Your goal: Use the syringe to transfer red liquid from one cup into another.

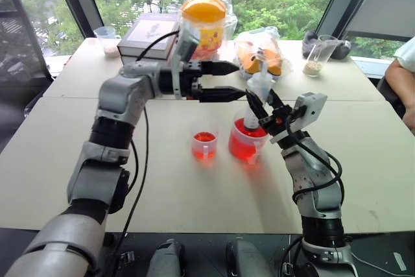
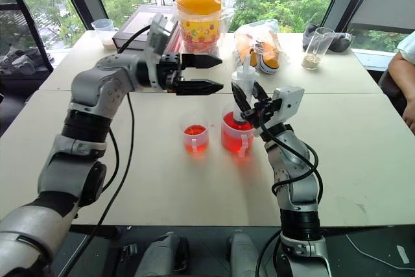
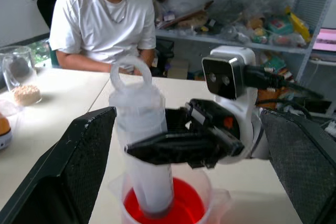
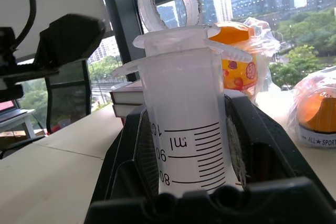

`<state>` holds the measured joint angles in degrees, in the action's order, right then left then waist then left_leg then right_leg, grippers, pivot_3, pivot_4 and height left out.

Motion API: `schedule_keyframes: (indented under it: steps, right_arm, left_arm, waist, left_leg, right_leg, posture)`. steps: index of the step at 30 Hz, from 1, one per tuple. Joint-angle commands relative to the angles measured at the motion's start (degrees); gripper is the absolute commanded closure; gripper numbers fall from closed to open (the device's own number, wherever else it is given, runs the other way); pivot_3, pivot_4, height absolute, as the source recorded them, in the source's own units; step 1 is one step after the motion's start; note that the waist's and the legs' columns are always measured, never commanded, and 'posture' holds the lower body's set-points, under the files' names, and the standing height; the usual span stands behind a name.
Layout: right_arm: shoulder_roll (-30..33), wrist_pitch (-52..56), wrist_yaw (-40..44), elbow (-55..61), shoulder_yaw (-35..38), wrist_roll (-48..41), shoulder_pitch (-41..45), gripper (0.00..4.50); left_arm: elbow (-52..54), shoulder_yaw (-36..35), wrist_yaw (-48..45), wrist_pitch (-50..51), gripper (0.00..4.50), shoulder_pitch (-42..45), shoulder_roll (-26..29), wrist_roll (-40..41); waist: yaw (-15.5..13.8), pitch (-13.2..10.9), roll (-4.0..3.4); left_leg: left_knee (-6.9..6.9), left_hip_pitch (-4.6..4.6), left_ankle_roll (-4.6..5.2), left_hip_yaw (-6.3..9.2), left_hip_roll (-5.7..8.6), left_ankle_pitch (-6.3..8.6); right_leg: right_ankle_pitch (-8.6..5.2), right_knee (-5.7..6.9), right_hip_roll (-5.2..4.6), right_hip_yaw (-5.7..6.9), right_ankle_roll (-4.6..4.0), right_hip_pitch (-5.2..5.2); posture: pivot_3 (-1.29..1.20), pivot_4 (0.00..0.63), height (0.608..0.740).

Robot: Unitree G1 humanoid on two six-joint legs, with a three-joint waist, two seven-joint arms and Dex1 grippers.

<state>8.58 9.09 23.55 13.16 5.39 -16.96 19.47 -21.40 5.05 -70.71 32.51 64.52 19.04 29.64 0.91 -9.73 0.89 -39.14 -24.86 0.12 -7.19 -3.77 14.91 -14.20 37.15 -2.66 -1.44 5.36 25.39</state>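
Am holding syringe (image 1: 258, 95) in right gripper (image 1: 264, 109), tip dipping in cup (image 1: 246, 142); left gripper (image 1: 228, 81) gaping wide, nearing plunger; am risking tipping cup, spilling liquid (image 1: 241, 150).

The right hand (image 2: 245, 103) is clamped on the barrel of the syringe (image 2: 244, 93), which stands nearly upright with its lower end inside the large handled cup (image 2: 236, 135) of red liquid (image 2: 232, 125). The plunger ring rises above the black fingers. Just to the left of that cup sits the smaller cup (image 2: 195, 139), also holding red liquid, and the two stand close together but apart on the pale surface (image 2: 162, 180). The left hand (image 2: 213, 73) hangs level above the surface, its two fingers spread wide and pointing toward the top of the syringe, just short of it. Behind stand an orange-lidded jar (image 2: 200, 19), a book (image 2: 137, 24) and a bagged item (image 2: 259, 47).
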Motion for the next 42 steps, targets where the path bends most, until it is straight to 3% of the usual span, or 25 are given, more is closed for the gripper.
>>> schedule_keyframes:
  steps: [1,11,14,21,42]
  right_arm:
    - [0.8,-1.4,-0.1,2.3,-0.8,0.3,0.1,3.12]
    - [1.7,-1.1,-1.0,3.9,-2.4,0.6,-0.9,3.12]
    - [1.9,-1.1,-1.2,4.1,-2.7,0.6,-0.9,3.12]
    - [2.1,-0.8,-1.0,4.6,-3.2,0.5,-1.8,3.12]
    - [2.6,2.4,1.0,4.3,-4.9,-2.0,-5.0,3.12]
  left_arm:
    - [-2.2,0.1,0.1,-2.4,0.0,3.1,-1.9,-1.4]
    - [-8.3,1.8,-4.0,-4.5,0.0,5.8,-7.0,-3.8]
    - [-9.0,1.8,-4.7,-4.6,0.93,6.1,-8.0,-3.9]
    - [-11.8,0.2,-3.9,-5.6,4.43,8.0,-9.9,-4.5]
    - [-20.4,-7.0,-1.7,-13.1,4.47,18.7,-7.4,-3.6]
  waist:
    - [0.1,0.0,0.0]
    - [0.0,0.0,0.0]
    - [0.0,0.0,0.0]
    - [0.0,0.0,0.0]
    - [0.0,0.0,0.01]
  left_leg:
    - [0.0,0.0,0.0,0.01,0.0,0.0]
    - [0.01,0.01,0.0,0.02,0.0,0.0]
    - [0.01,0.01,0.0,0.02,0.0,0.0]
    - [0.01,0.01,0.01,0.06,0.0,0.0]
    - [0.01,-0.01,0.01,0.08,0.01,0.0]
  right_leg:
    - [0.0,0.01,0.01,0.0,0.0,0.0]
    - [0.0,0.0,0.02,0.0,0.0,0.0]
    - [0.0,-0.02,0.01,0.0,0.0,-0.01]
    - [0.0,-0.01,0.03,0.0,0.0,-0.01]
    - [-0.01,-0.04,0.03,0.01,0.0,-0.01]
  posture:
    - [0.0,0.15,0.74]
    - [0.0,0.15,0.74]
    - [0.0,0.15,0.74]
    - [0.0,0.15,0.74]
    - [0.0,0.15,0.74]
